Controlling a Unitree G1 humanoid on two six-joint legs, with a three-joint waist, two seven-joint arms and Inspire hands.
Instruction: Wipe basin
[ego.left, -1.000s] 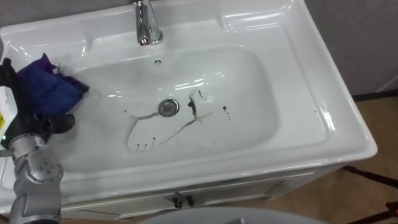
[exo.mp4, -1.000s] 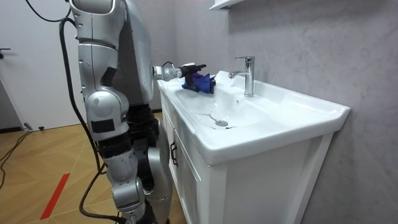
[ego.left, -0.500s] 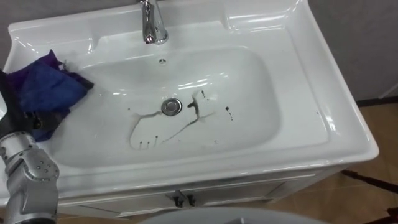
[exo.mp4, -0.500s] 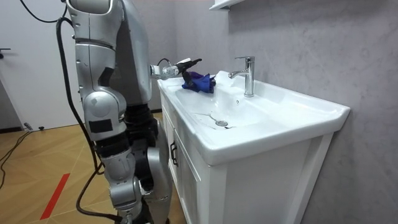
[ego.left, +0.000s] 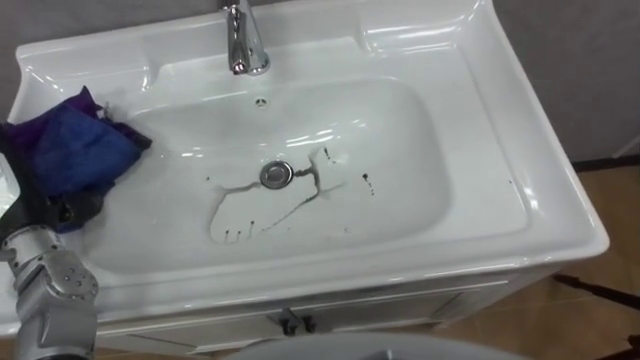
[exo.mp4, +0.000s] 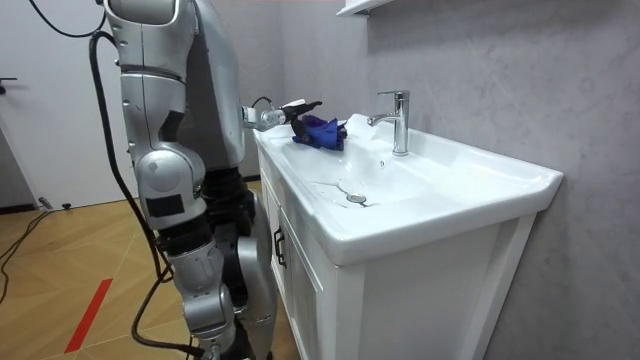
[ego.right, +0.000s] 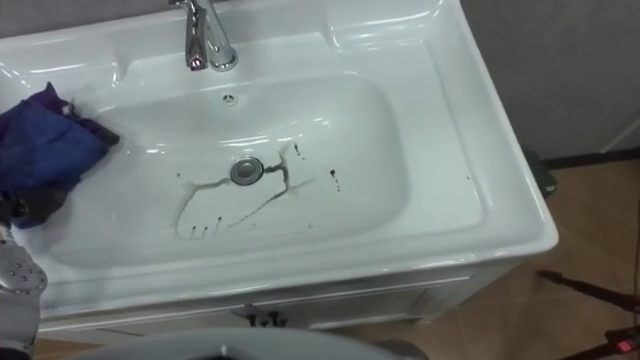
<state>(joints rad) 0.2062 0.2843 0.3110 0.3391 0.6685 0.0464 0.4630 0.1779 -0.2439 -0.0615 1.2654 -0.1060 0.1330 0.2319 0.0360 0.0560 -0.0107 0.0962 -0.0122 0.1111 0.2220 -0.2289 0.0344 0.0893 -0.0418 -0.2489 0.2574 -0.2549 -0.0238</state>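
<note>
A white basin (ego.left: 480, 190) has a chrome drain (ego.left: 276, 174) in the middle, with dark dirt streaks (ego.left: 300, 196) around it. My left hand (ego.left: 62, 211) is at the basin's left rim. A crumpled blue and purple cloth (ego.left: 70, 152) lies over the hand. The cloth lies on the bowl's left slope, well away from the streaks. From the side, in the room view, the left hand (exo.mp4: 288, 109) reaches over the rim with the cloth (exo.mp4: 320, 131) bunched beneath its fingers.
A chrome tap (ego.left: 243, 42) stands at the back of the basin, behind the drain. The basin sits on a white cabinet (exo.mp4: 300, 290) with door handles at the front. A grey wall (exo.mp4: 480, 70) rises behind it, and wooden floor lies on the right.
My left hand has moved slightly at the rim, with the cloth still against it. The head view has shifted a little. The dark streak right of the drain now reaches the drain.
</note>
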